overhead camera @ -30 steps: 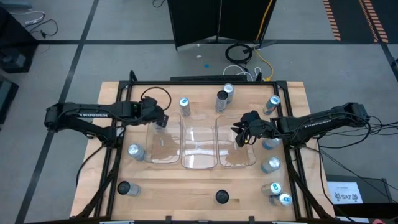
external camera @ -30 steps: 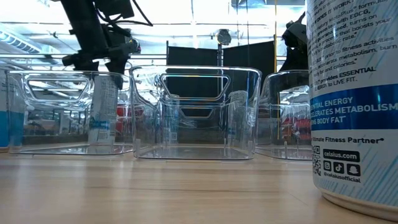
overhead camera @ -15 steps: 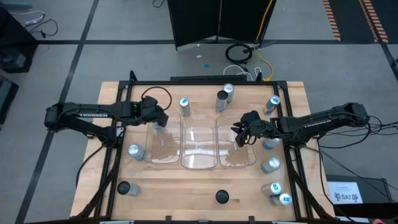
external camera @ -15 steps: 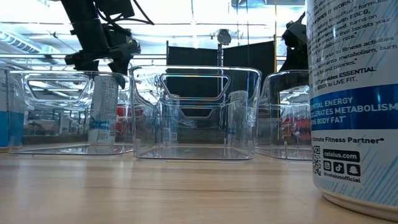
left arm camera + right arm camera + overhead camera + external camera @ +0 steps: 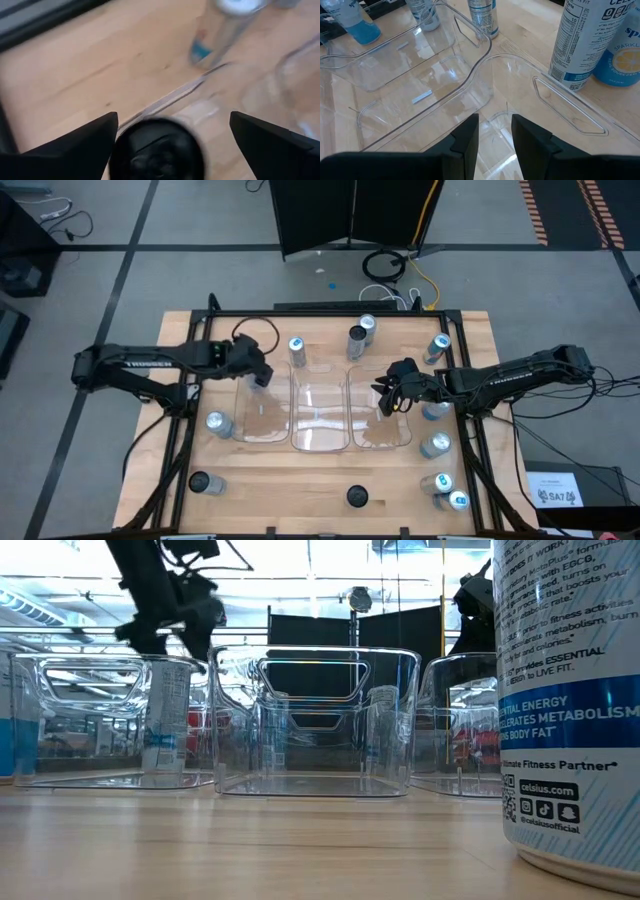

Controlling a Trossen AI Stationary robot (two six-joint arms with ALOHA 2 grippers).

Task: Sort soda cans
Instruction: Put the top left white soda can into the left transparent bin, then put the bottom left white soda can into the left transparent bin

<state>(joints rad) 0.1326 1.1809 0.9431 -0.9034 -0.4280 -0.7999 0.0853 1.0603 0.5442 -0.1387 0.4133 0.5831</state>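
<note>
A dark-topped soda can (image 5: 157,152) stands upright in the far end of the left clear tray (image 5: 262,415); the low view shows it too (image 5: 167,720). My left gripper (image 5: 258,372) hangs just above it, open, one finger on either side of the can's top and clear of it (image 5: 174,120). My right gripper (image 5: 388,402) hovers over the right tray (image 5: 540,100), fingers almost together with nothing between them. More soda cans stand loose on the table, among them a blue-topped one (image 5: 297,348) and one (image 5: 358,338) behind the trays.
Three clear trays sit side by side mid-table, the middle one (image 5: 318,420) holding nothing. Cans stand along the right edge (image 5: 434,445), at the front (image 5: 357,496) (image 5: 200,482) and left of the trays (image 5: 216,421). One can (image 5: 565,690) looms close in the low view.
My left gripper has rolled a little about its own line and edged up from the dark-topped can, which stays upright in the left tray.
</note>
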